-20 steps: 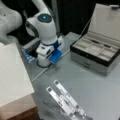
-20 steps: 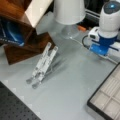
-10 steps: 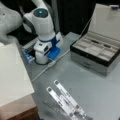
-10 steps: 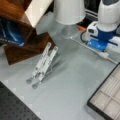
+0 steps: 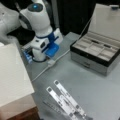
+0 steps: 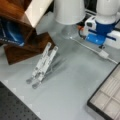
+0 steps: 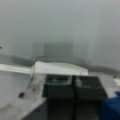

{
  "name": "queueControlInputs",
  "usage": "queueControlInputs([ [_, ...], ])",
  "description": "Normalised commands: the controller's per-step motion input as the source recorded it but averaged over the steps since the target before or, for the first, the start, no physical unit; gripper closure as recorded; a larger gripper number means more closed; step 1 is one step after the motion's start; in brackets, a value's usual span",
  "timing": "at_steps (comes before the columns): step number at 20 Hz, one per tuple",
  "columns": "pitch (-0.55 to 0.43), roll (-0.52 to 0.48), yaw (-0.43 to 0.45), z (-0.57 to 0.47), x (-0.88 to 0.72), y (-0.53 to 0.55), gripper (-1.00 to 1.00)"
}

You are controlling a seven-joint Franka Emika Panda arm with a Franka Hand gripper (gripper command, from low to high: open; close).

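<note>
The gripper (image 5: 48, 59) is low over the counter (image 5: 90, 85), above the small white plug (image 5: 51, 62) on a thin white cable (image 5: 63, 53). The cable lies loosely across the grey surface, so the plug is the one stiff part of it that offers a hold, but the closed gripper is rising away from it. In the wrist view the two dark fingers (image 7: 58, 87) are drawn together with barely a slit between them. The gripper (image 7: 74, 86) reads as clenched, with nothing visible between its pads. The white plug (image 7: 60, 68) lies just beyond the fingertips, and I cannot tell whether it touches them.

The arm comes down steeply, wrist near vertical and fingers pointing at the counter. Its blue fitting faces a front view's right. In a front view the gripper (image 6: 101, 46) hangs just above the plug (image 6: 103, 53), with the cable (image 6: 82, 43) trailing off to that view's left.

Well apart from it are:
- an open compartment box (image 5: 95, 53) with its lid up
- a folded metal stand (image 5: 65, 100) lying flat
- a white carton (image 5: 12, 75) at a front view's left
- a wooden rack (image 6: 22, 47)
- a white lamp base (image 6: 68, 11)
</note>
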Motion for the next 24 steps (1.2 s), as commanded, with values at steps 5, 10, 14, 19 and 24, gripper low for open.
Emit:
queueControlInputs([
  [5,-0.139,-0.041,-0.080,0.01,-0.18,0.01,1.00],
  [10,-0.050,-0.064,-0.064,0.08,-0.14,0.01,1.00],
  [14,0.013,-0.082,-0.053,0.14,-0.10,0.01,-1.00],
  [19,0.068,-0.114,-0.025,0.11,-0.04,-0.03,-1.00],
  [24,0.112,-0.121,0.004,0.20,-0.03,-0.09,-1.00],
])
